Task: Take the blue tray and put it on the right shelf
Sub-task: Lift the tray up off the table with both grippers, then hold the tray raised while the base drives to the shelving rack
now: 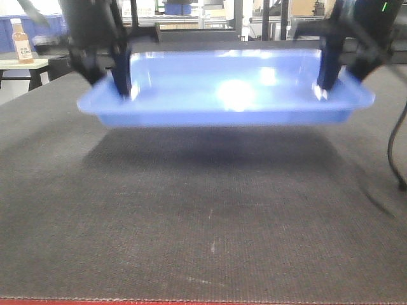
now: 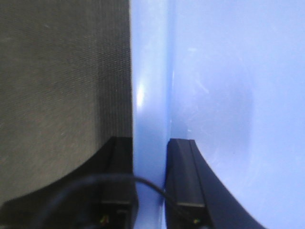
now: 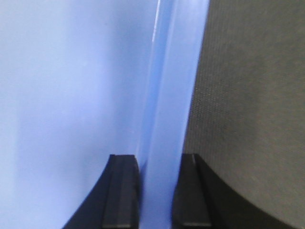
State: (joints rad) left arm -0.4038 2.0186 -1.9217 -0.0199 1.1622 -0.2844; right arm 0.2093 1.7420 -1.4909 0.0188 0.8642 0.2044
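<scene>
The blue tray (image 1: 229,89) hangs level above the dark table mat, casting a shadow beneath it. My left gripper (image 1: 121,79) is shut on the tray's left rim, one finger inside and one outside. In the left wrist view the left gripper (image 2: 150,143) clamps the rim of the blue tray (image 2: 150,95). My right gripper (image 1: 327,76) is shut on the right rim. The right wrist view shows the right gripper (image 3: 159,160) pinching the wall of the blue tray (image 3: 164,109). The right shelf is out of view.
The dark woven mat (image 1: 203,216) covers the table, with a red front edge (image 1: 191,302). A bottle (image 1: 22,41) stands on a small table at far left. A black cable (image 1: 394,152) hangs at the right. Racks and darker blue bins (image 1: 181,7) lie behind.
</scene>
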